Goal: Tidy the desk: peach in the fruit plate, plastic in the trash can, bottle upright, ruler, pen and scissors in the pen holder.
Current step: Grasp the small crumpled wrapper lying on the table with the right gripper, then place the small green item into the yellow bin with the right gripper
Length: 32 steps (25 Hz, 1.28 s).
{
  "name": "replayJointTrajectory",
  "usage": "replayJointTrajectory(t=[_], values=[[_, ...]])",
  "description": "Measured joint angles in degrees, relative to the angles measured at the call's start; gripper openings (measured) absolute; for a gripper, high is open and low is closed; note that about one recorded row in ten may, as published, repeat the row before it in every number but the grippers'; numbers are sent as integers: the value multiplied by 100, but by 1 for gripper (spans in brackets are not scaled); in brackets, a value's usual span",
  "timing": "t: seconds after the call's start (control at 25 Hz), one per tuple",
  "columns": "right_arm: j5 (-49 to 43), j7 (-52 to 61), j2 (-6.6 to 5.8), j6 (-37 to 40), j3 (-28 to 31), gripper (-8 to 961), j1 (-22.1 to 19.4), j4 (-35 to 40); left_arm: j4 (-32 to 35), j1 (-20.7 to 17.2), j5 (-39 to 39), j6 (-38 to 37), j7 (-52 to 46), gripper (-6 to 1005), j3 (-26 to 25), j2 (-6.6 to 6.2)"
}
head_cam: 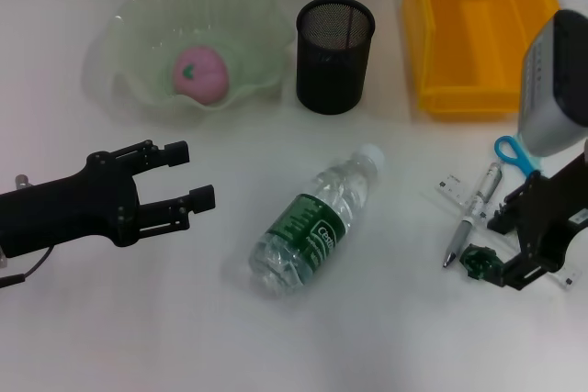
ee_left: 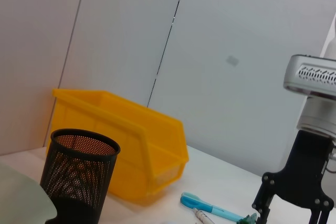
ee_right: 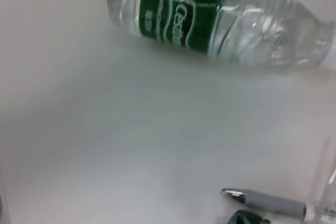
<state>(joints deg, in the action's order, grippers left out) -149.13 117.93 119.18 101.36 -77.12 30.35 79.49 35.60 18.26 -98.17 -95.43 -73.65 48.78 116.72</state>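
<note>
Peach [head_cam: 200, 73] already sits in the fruit plate [head_cam: 138, 16] upper left, so my left gripper [head_cam: 188, 174], jaws apart, faces the water bottle [head_cam: 316, 220] lying centre-frame, needing righting, while my right gripper [head_cam: 491, 268] hovers lower right, jaws partly open.

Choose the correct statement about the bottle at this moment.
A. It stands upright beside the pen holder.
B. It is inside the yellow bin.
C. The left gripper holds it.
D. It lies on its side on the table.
D. The bottle lies on its side on the table, apart from the open left gripper.
</note>
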Motion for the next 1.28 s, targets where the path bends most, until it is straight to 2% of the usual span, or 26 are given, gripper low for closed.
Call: replayJointTrajectory(t=[0.48,0.68,0.92,1.12,1.28], values=[[-55,101,0,-475,-372,494,132,-636,-9,11,0,25,-1,765,40,0],[-56,114,6,-495,-404,256,134,-648,-9,9,0,25,-1,764,43,0],[-85,120,11,-495,-434,87,112,-653,-9,-20,0,25,-1,762,45,2],[-104,122,17,-492,-455,28,66,-604,-57,-41,-1,17,-1,761,44,6],[-76,108,17,-446,-401,22,-23,-411,-57,-48,-3,6,-1,760,45,4]])
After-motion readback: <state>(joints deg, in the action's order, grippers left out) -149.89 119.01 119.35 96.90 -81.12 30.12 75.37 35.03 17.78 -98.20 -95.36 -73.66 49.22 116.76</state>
